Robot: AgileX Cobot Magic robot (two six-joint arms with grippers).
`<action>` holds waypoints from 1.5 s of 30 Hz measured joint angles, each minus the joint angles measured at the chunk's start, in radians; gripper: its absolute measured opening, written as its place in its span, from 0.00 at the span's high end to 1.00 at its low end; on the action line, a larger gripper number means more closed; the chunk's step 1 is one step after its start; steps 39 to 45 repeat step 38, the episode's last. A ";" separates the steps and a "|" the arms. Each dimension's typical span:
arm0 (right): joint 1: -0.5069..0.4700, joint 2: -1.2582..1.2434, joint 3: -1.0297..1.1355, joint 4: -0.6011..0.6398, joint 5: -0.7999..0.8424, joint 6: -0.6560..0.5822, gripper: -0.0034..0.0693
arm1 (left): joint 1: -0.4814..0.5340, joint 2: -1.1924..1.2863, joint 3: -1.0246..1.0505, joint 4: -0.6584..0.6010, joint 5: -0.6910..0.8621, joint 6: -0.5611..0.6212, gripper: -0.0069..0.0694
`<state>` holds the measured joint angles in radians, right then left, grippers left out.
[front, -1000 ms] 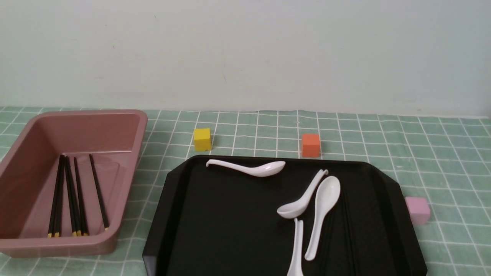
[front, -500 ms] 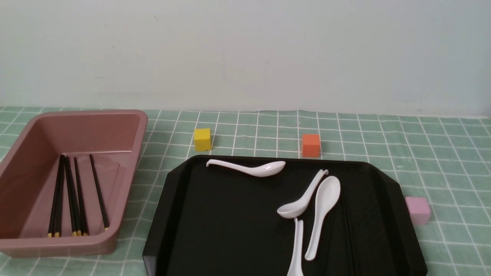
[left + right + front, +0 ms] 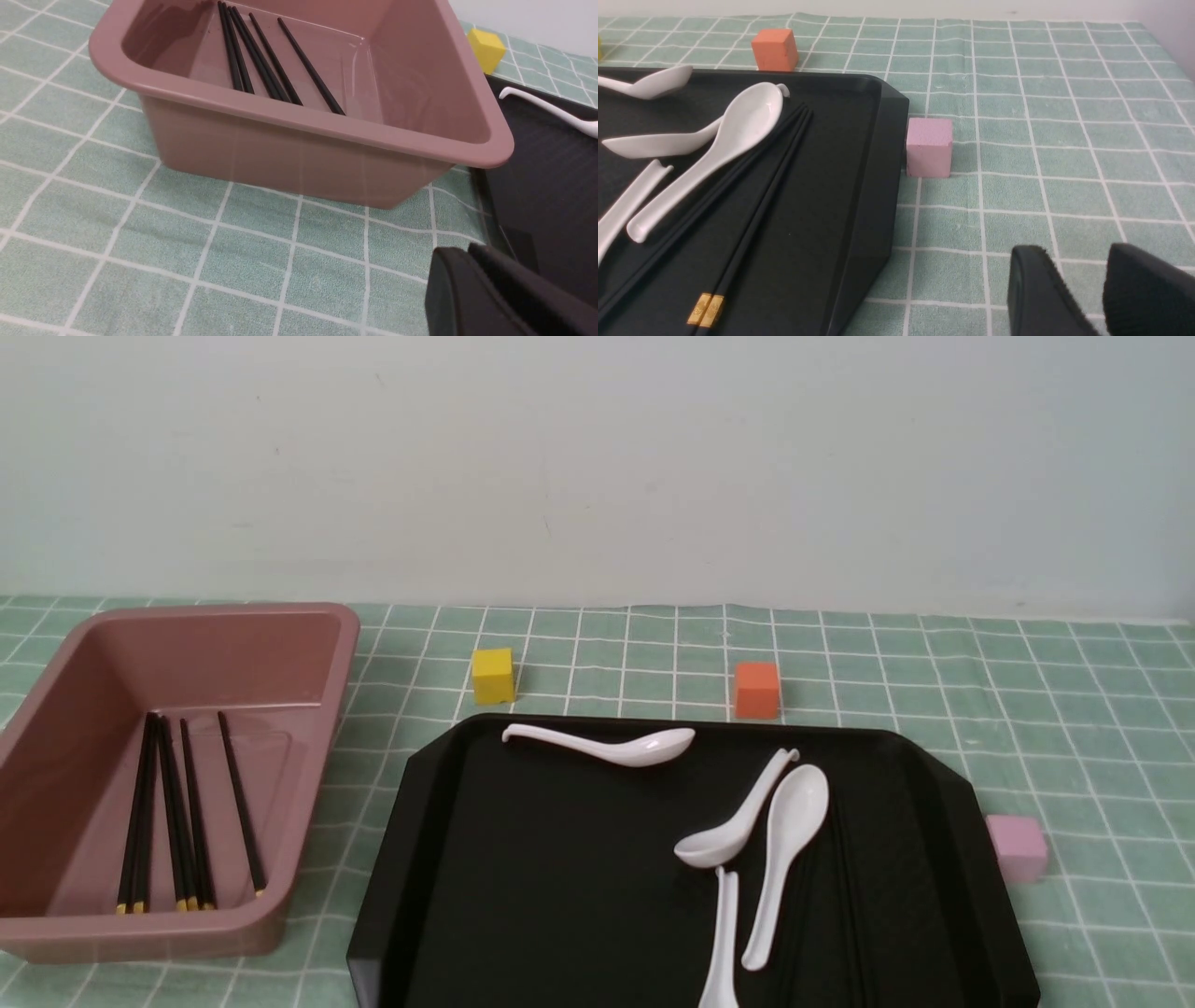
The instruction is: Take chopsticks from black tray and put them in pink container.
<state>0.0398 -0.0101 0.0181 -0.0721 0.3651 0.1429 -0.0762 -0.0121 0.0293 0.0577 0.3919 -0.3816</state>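
A: What is the biggest thing on the checked green cloth (image 3: 1027,709)?

B: The black tray (image 3: 560,896), near the middle, reaching the near edge of the front view. To its left stands the pink container (image 3: 308,644), close beside it but apart.

A: And the chopsticks?

B: Several chopsticks (image 3: 173,812) lie on the container's floor, roughly side by side, gold ends toward the robot. More chopsticks (image 3: 752,186) are on the tray's right part, lying close together beside the spoons; the right wrist view shows them clearly, with two gold ends at the near side.

A: The spoons?

B: Four white spoons (image 3: 784,840) on the tray: one alone by the far rim, three clustered at the right.

A: Smaller items?

B: A yellow cube (image 3: 492,674) and an orange cube (image 3: 756,689) beyond the tray, a pale pink cube (image 3: 1016,846) just off its right rim.

A: The grippers?

B: The left gripper (image 3: 472,254) hangs over the cloth near the container's corner, fingers nearly together, holding nothing. The right gripper (image 3: 1078,261) is over bare cloth right of the tray, its fingers (image 3: 1036,284) slightly apart and empty.
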 joint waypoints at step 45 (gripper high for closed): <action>0.000 0.000 0.000 0.000 0.000 0.000 0.62 | 0.000 0.000 0.000 0.000 0.000 -0.001 0.81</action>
